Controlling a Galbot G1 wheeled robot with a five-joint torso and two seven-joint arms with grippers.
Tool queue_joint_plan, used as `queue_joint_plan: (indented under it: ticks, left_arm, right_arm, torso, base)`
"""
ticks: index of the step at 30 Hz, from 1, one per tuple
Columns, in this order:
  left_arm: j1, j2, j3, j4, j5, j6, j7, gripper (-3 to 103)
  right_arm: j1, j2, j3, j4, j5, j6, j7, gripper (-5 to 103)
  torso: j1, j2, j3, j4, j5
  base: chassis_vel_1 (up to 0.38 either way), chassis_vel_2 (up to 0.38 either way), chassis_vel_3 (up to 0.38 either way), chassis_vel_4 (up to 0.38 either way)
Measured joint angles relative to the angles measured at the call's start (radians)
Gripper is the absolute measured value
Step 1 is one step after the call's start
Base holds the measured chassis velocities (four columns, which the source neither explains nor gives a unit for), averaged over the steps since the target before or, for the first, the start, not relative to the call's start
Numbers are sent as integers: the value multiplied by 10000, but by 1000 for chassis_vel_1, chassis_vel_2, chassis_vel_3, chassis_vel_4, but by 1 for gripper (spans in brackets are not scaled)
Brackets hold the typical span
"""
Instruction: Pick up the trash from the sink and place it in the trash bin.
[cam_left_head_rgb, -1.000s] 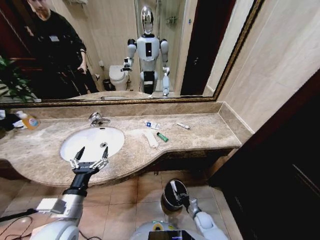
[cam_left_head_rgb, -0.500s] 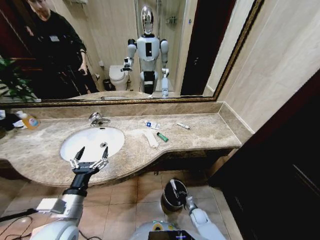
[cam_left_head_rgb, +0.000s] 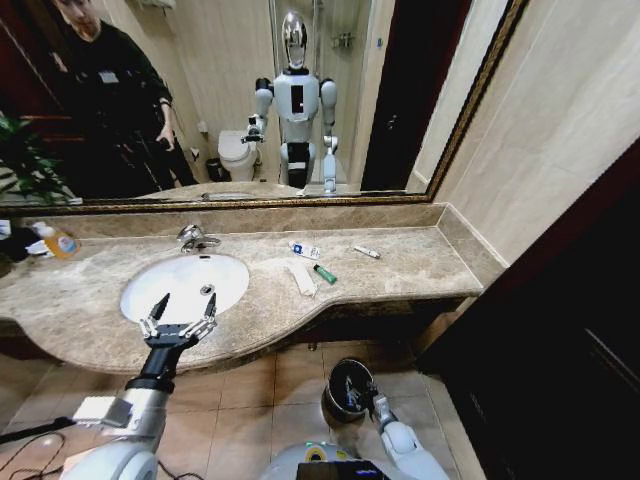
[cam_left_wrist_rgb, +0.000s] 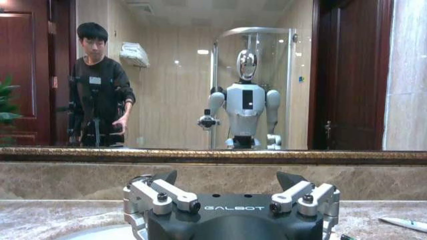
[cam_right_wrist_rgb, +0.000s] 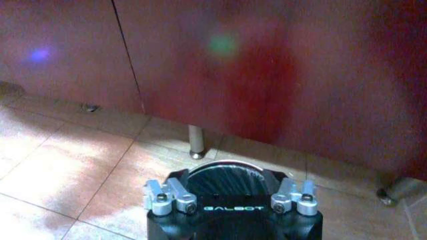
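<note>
From the head view, the left claw (cam_left_head_rgb: 178, 318) was seen spread wide above the near edge of the sink (cam_left_head_rgb: 150, 298), with nothing held. The trash (cam_left_head_rgb: 309, 266) lay on the marble worktop (cam_left_head_rgb: 400, 268) to the right of the sink: white tubes, a flat white strip, a blue-labelled sachet and a green-capped piece, their print too small to be read. A bottle (cam_left_head_rgb: 58, 242) with an orange label stood at the far left. On the floor, the right claw (cam_left_head_rgb: 362, 398) was seen at the trash bin (cam_left_head_rgb: 343, 385); it was opening.

In the left wrist view, "GALBOT" was read on the left claw (cam_left_wrist_rgb: 230, 187), its fingers (cam_left_wrist_rgb: 160, 189) parted.

In the right wrist view, "GALBOT" was again read, on the right claw (cam_right_wrist_rgb: 231, 186); the trash bin (cam_right_wrist_rgb: 220, 177) beyond it was largely hidden.
</note>
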Motion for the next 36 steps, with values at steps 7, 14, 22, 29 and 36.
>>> queue_joint_plan:
  ticks: [7,14,22,29,36]
  left_arm:
    - [-1,0,0,0,0,0,0,100]
    - [0,0,0,0,0,0,0,100]
    - [-1,0,0,0,0,0,0,100]
    - [-1,0,0,0,0,0,0,100]
    - [0,0,0,0,0,0,0,100]
  right_arm:
    - [-130,22,-63,239,58,-56,3,97]
    - [-404,-228,-345,937,640,-365,147,100]
    - [-832,-749,-380,1758,1446,-464,236,100]
    - [-1739,-1346,-41,3525,2604,-453,109,100]
    - [-2285,-1901,154,6060,3598,-365,206,100]
  torso:
    - [0,0,0,0,1]
    - [0,0,0,0,0]
    - [0,0,0,1,3]
    - [0,0,0,0,2]
    - [-1,0,0,0,0]
  base:
    - [0,0,0,0]
    - [0,0,0,0]
    - [0,0,0,0]
    - [0,0,0,0]
    - [0,0,0,0]
